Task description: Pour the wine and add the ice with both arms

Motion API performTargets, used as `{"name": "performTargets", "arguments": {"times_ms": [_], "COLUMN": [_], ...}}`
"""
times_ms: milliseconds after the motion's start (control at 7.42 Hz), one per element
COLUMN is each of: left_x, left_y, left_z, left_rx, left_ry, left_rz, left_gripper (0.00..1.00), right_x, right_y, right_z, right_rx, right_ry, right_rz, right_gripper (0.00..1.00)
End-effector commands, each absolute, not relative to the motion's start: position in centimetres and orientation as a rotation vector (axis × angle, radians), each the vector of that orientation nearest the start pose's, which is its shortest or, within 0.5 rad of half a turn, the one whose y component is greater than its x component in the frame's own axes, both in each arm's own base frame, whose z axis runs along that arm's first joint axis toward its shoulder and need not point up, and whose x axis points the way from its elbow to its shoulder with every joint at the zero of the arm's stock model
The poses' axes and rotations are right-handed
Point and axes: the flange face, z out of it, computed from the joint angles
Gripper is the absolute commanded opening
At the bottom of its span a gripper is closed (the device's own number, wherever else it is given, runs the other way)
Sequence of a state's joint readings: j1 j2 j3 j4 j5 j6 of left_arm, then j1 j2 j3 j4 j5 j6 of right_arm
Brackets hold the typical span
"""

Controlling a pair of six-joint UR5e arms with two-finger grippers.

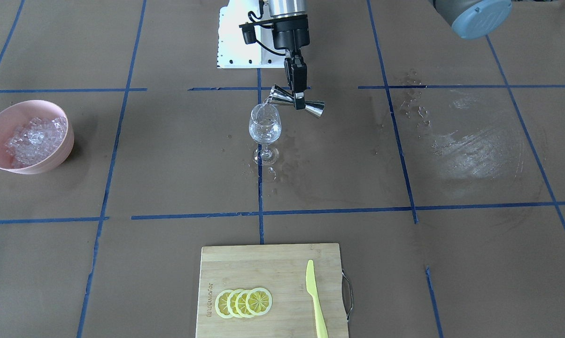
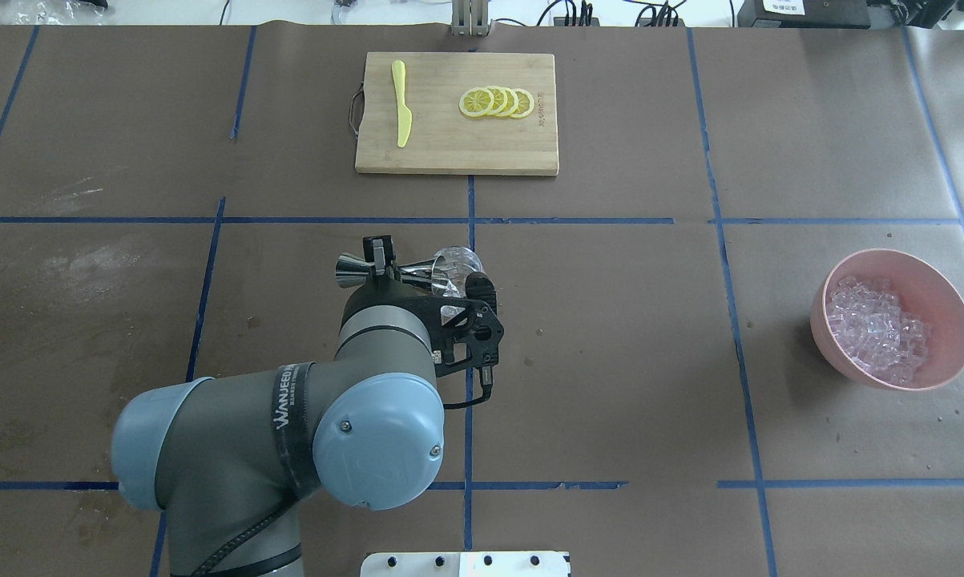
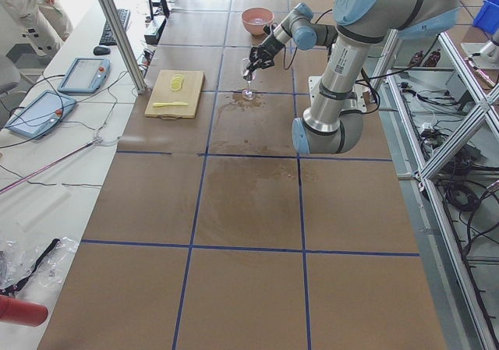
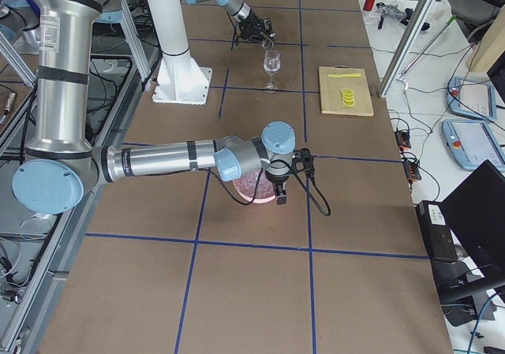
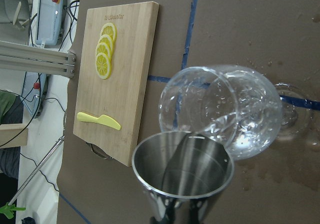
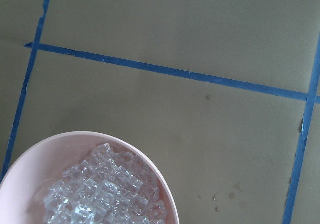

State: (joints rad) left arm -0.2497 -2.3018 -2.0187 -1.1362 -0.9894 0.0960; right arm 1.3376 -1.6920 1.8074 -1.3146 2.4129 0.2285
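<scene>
My left gripper [image 1: 295, 94] is shut on the waist of a steel jigger [image 1: 310, 107] and holds it tilted on its side. The jigger's mouth is at the rim of a clear stemmed glass [image 1: 265, 127]. A thin stream of clear wine [image 1: 262, 107] runs into the glass. In the left wrist view the jigger [image 5: 182, 174] is nearly empty and the glass [image 5: 235, 109] holds a little liquid. The ice [image 1: 35, 136] is heaped in a pink bowl [image 1: 57, 158]. My right gripper [image 4: 280, 192] hovers by that bowl [image 4: 251, 188]; it is open.
A bamboo cutting board [image 1: 263, 267] with lemon slices [image 1: 243, 303] and a yellow plastic knife [image 1: 315, 295] lies at the table's far side. Wet patches [image 1: 470, 145] and drops mark the brown cover. The white robot base [image 1: 235, 42] stands behind the glass.
</scene>
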Motion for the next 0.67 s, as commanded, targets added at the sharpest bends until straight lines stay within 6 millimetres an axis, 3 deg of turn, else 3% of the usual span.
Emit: {"name": "performTargets", "arguments": {"times_ms": [0,270,539], "left_x": [50.2,51.5,51.4], "left_y": [-32.4,-32.8,-32.9], "left_z": [10.5,10.0,9.9], "left_rx": [0.938,0.928,0.92], "left_ry": [-0.108,-0.144,-0.177], "left_rz": [1.191,1.238,1.277], "left_gripper": [0.0,0.0,0.0], "right_x": [-4.8,-4.8,-4.8], "right_y": [-45.7,-45.6,-45.6], "right_z": [56.5,56.5,56.5], "right_rx": [0.149,0.145,0.145], "right_ry": [-0.89,-0.892,-0.892], "right_rz": [-0.161,-0.154,-0.152], "right_gripper": [1.0,1.0,1.0]}}
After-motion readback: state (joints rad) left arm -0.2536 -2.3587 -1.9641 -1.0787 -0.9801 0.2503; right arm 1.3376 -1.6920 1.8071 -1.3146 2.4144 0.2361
